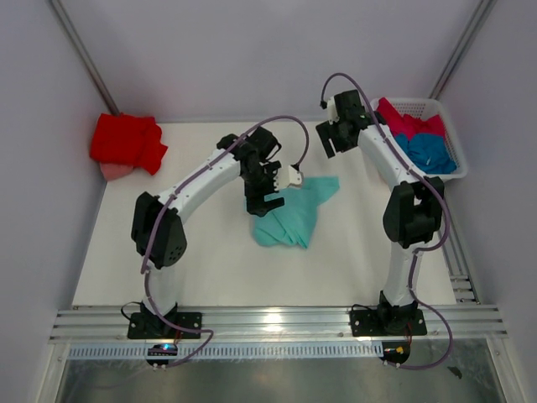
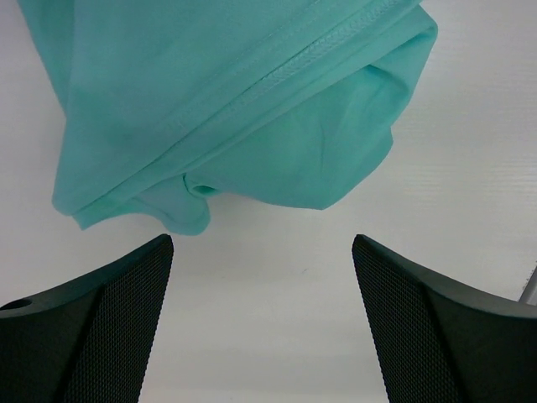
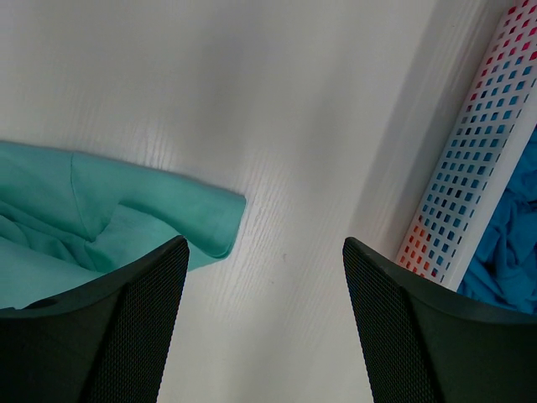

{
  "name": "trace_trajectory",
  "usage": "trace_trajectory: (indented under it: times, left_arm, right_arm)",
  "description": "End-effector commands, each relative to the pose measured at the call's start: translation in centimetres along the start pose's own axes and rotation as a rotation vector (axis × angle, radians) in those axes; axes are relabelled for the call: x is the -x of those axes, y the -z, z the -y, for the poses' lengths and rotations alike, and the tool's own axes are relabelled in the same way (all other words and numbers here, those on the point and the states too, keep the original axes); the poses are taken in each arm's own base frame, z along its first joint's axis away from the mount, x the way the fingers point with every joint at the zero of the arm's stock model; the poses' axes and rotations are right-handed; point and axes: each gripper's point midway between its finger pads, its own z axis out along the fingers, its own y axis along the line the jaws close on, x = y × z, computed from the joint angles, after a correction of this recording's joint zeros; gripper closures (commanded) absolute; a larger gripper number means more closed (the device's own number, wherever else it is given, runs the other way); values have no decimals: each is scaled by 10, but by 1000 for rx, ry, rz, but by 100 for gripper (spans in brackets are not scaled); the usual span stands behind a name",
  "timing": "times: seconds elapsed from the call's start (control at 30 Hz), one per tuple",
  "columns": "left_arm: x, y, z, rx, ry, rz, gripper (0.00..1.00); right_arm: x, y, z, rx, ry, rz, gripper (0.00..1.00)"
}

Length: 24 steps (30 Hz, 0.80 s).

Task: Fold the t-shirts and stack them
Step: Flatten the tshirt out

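Crumpled mint-teal t-shirt (image 1: 295, 214) awaits folding mid-frame on the worktop (image 1: 210, 269)
Left claw (image 2: 262, 252) and right claw (image 3: 265, 252) gape wide, empty; spreading it flat likely comes next

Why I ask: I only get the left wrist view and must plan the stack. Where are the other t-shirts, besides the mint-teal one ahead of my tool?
Observer: A red t-shirt lies bunched at the far left corner of the table.
Operator: Any more?
Observer: A blue t-shirt and a crimson-pink t-shirt lie in the white basket at the far right.
Operator: Is the right tool holding anything?
Observer: No, the right tool is open and empty, above bare table between the mint-teal t-shirt and the basket.
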Motion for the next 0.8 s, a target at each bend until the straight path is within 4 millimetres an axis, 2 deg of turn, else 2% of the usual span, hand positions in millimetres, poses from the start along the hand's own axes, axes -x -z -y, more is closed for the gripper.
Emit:
trace_trajectory:
  times: [0.0, 0.03, 0.1, 0.17, 0.23, 0.33, 0.47, 0.63, 0.77]
  left_arm:
    - [25, 13, -5, 27, -59, 57, 10]
    - [29, 6, -6, 11, 8, 64, 10]
    - [54, 15, -5, -19, 49, 152, 10]
    - [67, 13, 4, -78, 121, 199, 12]
    - [70, 10, 8, -78, 125, 194, 13]
    - [73, 0, 33, -110, 15, 138, 14]
    - [73, 0, 57, -188, -61, 110, 15]
    - [79, -7, 51, -187, -61, 124, 16]
    - [92, -13, 40, -139, -8, 167, 17]
  right_arm:
    - [39, 18, 12, -36, -34, 119, 22]
    - [39, 18, 20, -81, -39, 116, 22]
    - [40, 20, 27, -121, -38, 121, 21]
    - [32, 17, 29, -138, -29, 102, 21]
    - [26, 17, 28, -128, -31, 88, 21]
    - [16, 11, 18, -91, -35, 60, 21]
    - [11, 6, 12, -68, -38, 42, 21]
    - [23, 10, 21, -103, -42, 74, 21]
    - [41, 29, 34, -152, -64, 137, 21]
